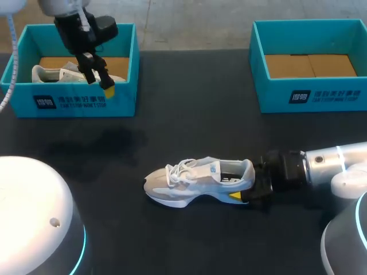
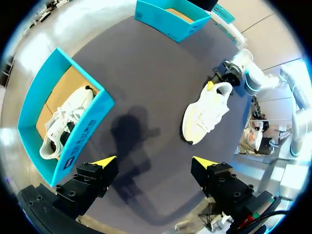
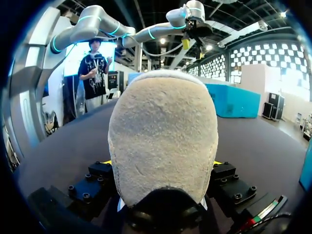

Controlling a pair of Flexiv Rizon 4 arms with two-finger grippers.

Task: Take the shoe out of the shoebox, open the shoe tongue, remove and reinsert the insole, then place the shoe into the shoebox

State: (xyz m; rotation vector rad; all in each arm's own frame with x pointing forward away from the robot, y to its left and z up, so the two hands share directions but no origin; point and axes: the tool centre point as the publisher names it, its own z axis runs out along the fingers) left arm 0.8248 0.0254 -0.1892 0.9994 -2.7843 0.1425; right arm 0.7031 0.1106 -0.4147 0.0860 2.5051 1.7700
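Note:
A white and grey shoe lies on its sole on the dark table, toe to the left. My right gripper comes in from the right, shut on its heel, one yellow tip showing on the near side. In the right wrist view the heel fills the space between the fingers. My left gripper hangs open and empty over the front wall of the left shoebox. A second white shoe lies inside that box. The left wrist view shows the boxed shoe and the table shoe far below its open gripper.
A second teal shoebox stands at the back right, only a cardboard floor showing inside. The white domes of the robot's bases fill the front left and right corners. Dark table lies bare between the boxes and the shoe.

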